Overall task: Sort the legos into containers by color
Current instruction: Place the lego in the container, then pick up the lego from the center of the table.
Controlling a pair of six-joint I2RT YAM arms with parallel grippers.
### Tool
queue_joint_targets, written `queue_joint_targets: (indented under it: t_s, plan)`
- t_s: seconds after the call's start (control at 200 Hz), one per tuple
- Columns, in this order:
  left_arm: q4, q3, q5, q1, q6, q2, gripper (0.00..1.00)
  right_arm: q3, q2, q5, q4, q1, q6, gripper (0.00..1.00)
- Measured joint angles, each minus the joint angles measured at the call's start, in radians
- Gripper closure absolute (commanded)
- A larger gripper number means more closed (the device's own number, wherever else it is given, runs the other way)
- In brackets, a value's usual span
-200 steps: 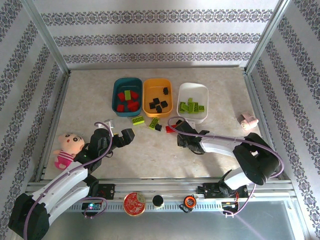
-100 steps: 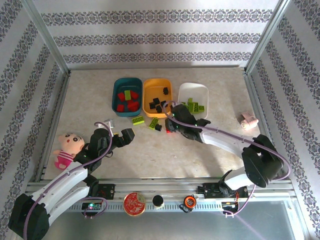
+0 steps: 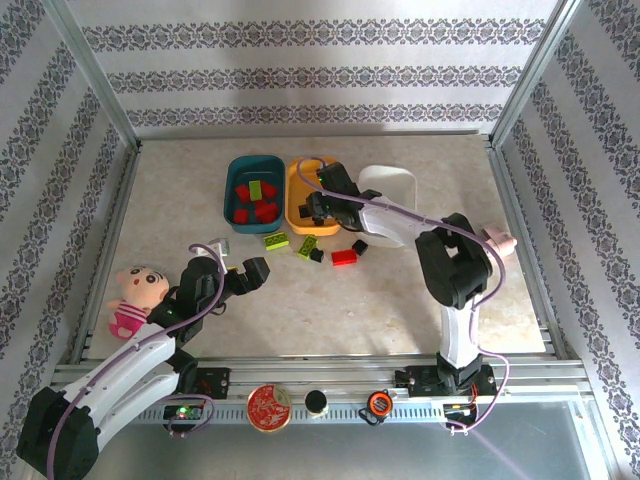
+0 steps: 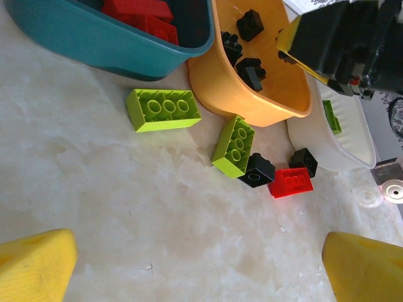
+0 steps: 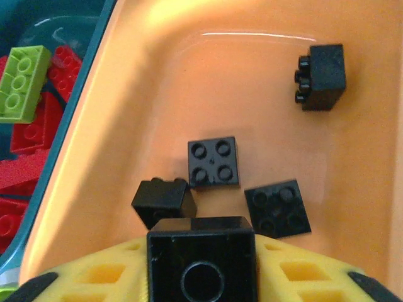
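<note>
My right gripper (image 5: 201, 264) is shut on a black lego (image 5: 201, 251) and hangs over the orange container (image 5: 157, 94), which holds several black legos (image 5: 213, 162). From above, this gripper (image 3: 318, 205) sits over the orange container (image 3: 292, 178). The teal container (image 3: 229, 195) holds red legos (image 3: 262, 211) and one green lego (image 3: 257, 189). The white container (image 3: 395, 180) is partly covered by the right arm. On the table in front lie two green legos (image 4: 162, 108), two black ones (image 4: 256, 170) and a red one (image 4: 291, 182). My left gripper (image 3: 245, 272) stands open short of them.
A small doll (image 3: 135, 295) lies at the left edge beside the left arm. A pink-and-white roll (image 3: 497, 240) sits at the right. A round red disc (image 3: 268, 407) rests on the front rail. Metal frame posts border the table.
My right arm has swung from the table in front of the containers up and left over the orange container, carrying the black lego. The left arm has not moved.
</note>
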Motion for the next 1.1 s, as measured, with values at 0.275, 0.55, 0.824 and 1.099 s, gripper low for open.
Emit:
queue_joint_targets:
  t_s: [0.275,0.55,0.824,1.099]
  plan:
    - [-0.017,0.015,0.000,0.000,0.001,0.019,0.00,0.006,-0.024,-0.003,-0.024,0.003,-0.008,0.31]
    - [-0.018,0.017,0.011,0.000,0.001,0.019,0.00,-0.263,-0.295,-0.084,-0.003,0.069,-0.073,0.33]
    - [-0.026,0.029,0.015,0.000,0.001,0.019,0.00,-0.295,-0.256,-0.251,-0.100,0.084,-0.262,0.35]
    - [-0.027,0.030,0.015,0.000,0.000,0.019,0.00,-0.278,-0.164,-0.192,-0.156,0.109,-0.351,0.35]
